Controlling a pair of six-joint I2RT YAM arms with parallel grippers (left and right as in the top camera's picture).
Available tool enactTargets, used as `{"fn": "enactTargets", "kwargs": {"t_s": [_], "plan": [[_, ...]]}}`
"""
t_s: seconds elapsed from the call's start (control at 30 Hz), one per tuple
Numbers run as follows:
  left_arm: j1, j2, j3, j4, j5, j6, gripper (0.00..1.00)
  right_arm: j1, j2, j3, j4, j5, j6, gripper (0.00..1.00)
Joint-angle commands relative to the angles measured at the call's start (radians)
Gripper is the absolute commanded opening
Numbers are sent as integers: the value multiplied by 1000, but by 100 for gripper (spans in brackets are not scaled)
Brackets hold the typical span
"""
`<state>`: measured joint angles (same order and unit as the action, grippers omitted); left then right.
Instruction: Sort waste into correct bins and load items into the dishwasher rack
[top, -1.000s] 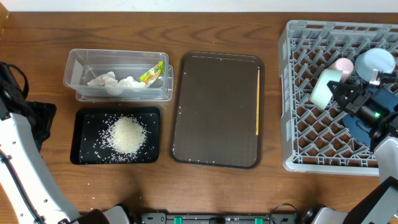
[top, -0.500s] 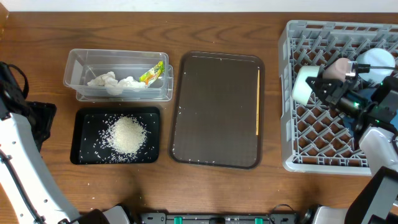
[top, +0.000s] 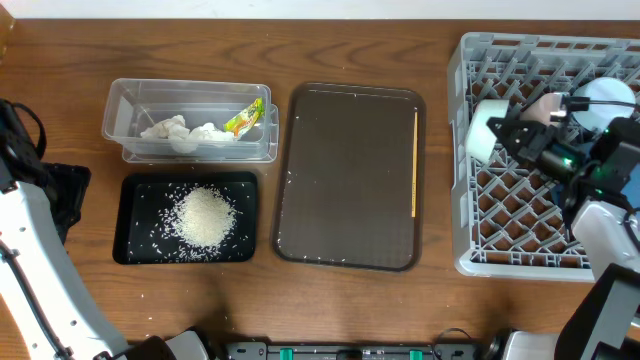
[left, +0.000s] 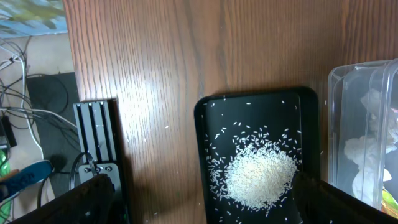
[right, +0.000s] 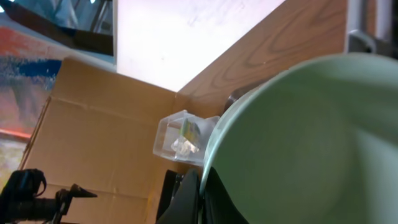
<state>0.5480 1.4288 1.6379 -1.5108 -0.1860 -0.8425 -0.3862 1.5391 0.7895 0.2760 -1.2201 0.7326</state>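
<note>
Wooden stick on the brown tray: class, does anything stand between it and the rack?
Nothing visible does. The stick lies along the right edge of the tray, with only bare table between it and the rack. The right hand, holding the mint dish, is above the rack, not in that gap.

left: tub (top: 120, 110) holding tissue wads (top: 170, 130) + wrapper (top: 243, 119), shallow tray (top: 135, 200) with rice (top: 205, 217) just in front | middle: serving tray (top: 340, 170), stick (top: 414, 163) along its right edge | right: rack (top: 500, 215), dish (top: 483, 130) up over it
</note>
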Motion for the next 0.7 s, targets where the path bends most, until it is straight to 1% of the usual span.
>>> {"fn": "enactTargets", "kwargs": {"t_s": [0.0,0.57,0.67], "plan": [[3,2,2,-3,-8,-16,94,17,28,0,-3,1,9,1],[3,2,2,-3,-8,-16,94,-36,37,0,-7,-45,11,1],[3,2,2,-3,-8,-16,94,-46,37,0,-13,-43,-14,1]]}}
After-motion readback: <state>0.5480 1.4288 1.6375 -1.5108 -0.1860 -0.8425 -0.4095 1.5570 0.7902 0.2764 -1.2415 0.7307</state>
